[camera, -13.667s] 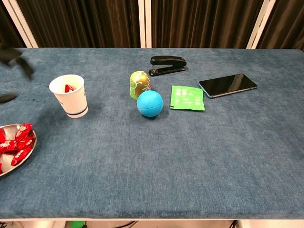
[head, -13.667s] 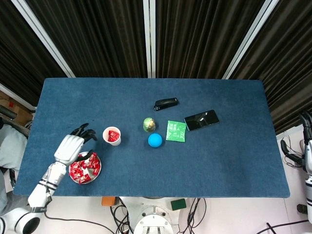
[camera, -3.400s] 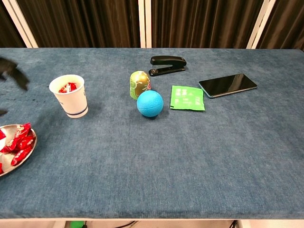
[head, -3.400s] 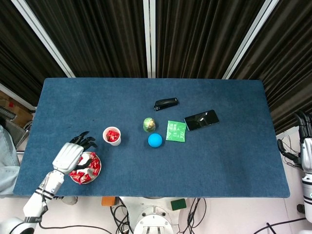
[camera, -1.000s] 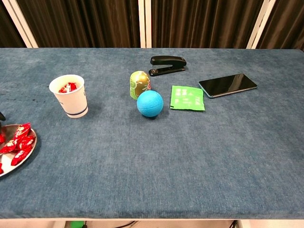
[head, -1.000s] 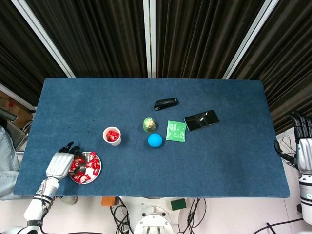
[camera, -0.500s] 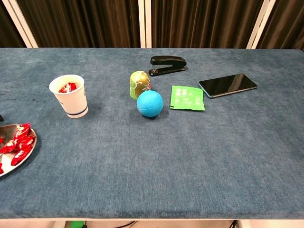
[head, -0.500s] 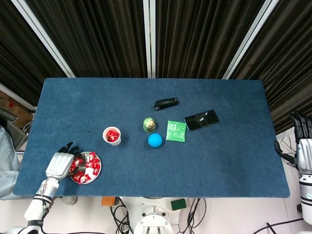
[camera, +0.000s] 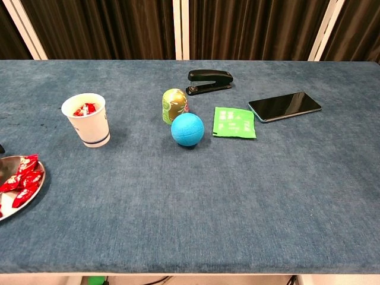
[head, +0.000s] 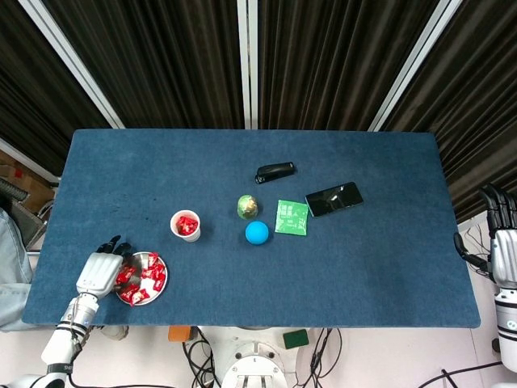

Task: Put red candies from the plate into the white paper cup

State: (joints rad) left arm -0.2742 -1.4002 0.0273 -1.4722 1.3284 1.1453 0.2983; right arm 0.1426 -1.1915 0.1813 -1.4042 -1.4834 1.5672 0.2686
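Since our left hand [head: 100, 273] has dropped from beside the cup [head: 185, 225] onto the plate [head: 155, 284], we judge another candy pickup underway; whether the fingers [head: 123, 278] clamp one, we cannot tell.

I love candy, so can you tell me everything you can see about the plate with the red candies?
The plate is small, round and shallow, and looks like shiny metal. It lies flat on the blue table near the front left corner. A heap of red candies in shiny wrappers with bits of white sits in it. The left hand is over its left edge, fingers down among the candies. The white paper cup stands apart, farther back and to the right. In the chest view only part of it shows, at the picture's left edge.
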